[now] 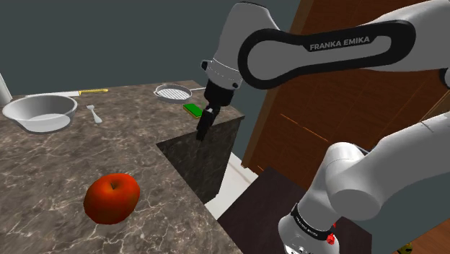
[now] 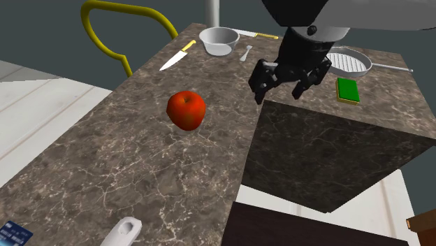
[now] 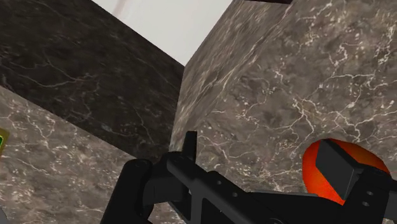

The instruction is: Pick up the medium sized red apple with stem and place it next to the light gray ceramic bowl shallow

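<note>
The red apple (image 1: 112, 198) lies on the dark marble counter (image 1: 65, 162), near the front in the shoulder view. The same apple (image 2: 186, 110) sits mid-counter in the second exterior view, and behind one finger in the wrist view the apple (image 3: 317, 167) is partly hidden. A light gray bowl (image 1: 40, 112) stands at the far left; the bowl (image 2: 219, 40) is at the counter's far end. My gripper (image 2: 281, 87) hangs open above the counter's inner corner, well apart from the apple, with nothing between its fingers. The gripper (image 1: 204, 126) points down.
A knife (image 2: 176, 57) and a spoon (image 2: 246, 52) lie near the bowl. A round pan (image 2: 349, 63) and a green sponge (image 2: 348, 90) sit beyond the gripper. The counter has a notch (image 1: 202, 155) dropping to the floor. A yellow chair (image 2: 126, 28) stands alongside.
</note>
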`<state>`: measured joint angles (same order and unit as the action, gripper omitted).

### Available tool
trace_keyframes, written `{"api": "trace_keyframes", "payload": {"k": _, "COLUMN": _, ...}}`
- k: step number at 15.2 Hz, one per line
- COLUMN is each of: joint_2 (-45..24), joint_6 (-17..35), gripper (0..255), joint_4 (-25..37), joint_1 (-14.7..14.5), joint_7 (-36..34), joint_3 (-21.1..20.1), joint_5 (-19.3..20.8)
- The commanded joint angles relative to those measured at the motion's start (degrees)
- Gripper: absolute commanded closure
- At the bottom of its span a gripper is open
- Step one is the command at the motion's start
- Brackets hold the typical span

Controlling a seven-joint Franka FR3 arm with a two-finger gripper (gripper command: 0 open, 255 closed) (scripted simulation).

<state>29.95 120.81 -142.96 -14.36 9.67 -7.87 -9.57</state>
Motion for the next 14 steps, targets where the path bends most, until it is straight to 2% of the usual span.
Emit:
{"api": "trace_keyframes", "payload": {"k": 1, "joint_2": -2.82, "joint_6": 4.31, "gripper": 0, "joint_4": 0.54, "joint_1": -1.49, "joint_7": 0.70, "joint_3": -1.40, "joint_5": -0.82}}
{"api": "trace_keyframes", "payload": {"k": 8, "joint_2": -11.33, "joint_6": 16.33, "gripper": 0, "joint_4": 3.63, "joint_1": -5.81, "joint_7": 3.20, "joint_3": -5.89, "joint_5": -2.07}}
{"api": "trace_keyframes", "payload": {"k": 14, "joint_2": -18.87, "joint_6": 25.52, "gripper": 0, "joint_4": 7.50, "joint_1": -8.70, "joint_7": 4.45, "joint_3": -9.95, "joint_5": -0.85}}
